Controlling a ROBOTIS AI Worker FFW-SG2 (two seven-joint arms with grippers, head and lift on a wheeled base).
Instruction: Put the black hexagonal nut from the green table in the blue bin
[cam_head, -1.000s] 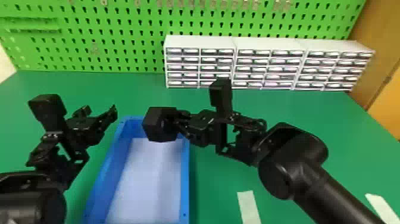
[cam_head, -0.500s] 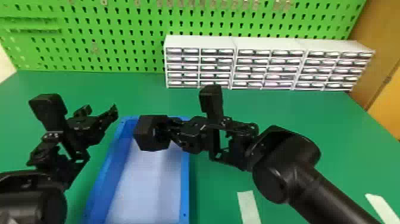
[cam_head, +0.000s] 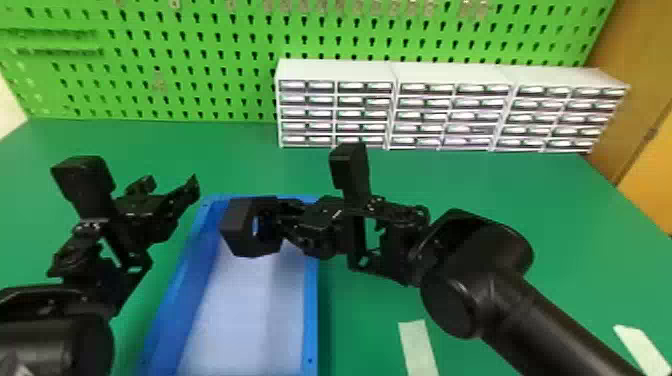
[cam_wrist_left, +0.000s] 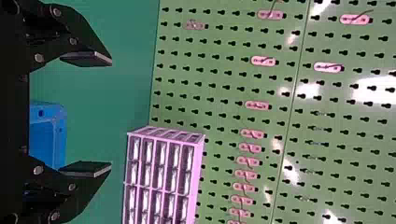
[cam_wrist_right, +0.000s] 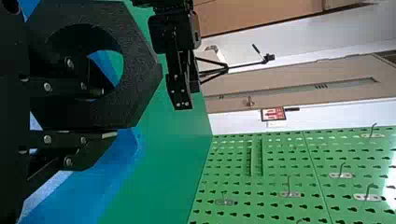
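A chunky black nut (cam_head: 244, 229) with six flat sides, a grainy face and a large round hole is above the far end of the blue bin (cam_head: 311, 300) on the green desk (cam_head: 360, 325). The right gripper (cam_head: 280, 220) grips its wall, one finger inside the hole and the other against an outer side. The left gripper (cam_head: 169, 186), beside the bin, has its fingers spread open.

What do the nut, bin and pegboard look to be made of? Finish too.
Nut: matte black, likely plastic or dense foam; its faces show fine, speckled grain.
Bin: smooth blue, probably moulded plastic; even colour, rounded corner.
Pegboard: glossy green, likely painted metal, though plastic is possible; bright glare patches.
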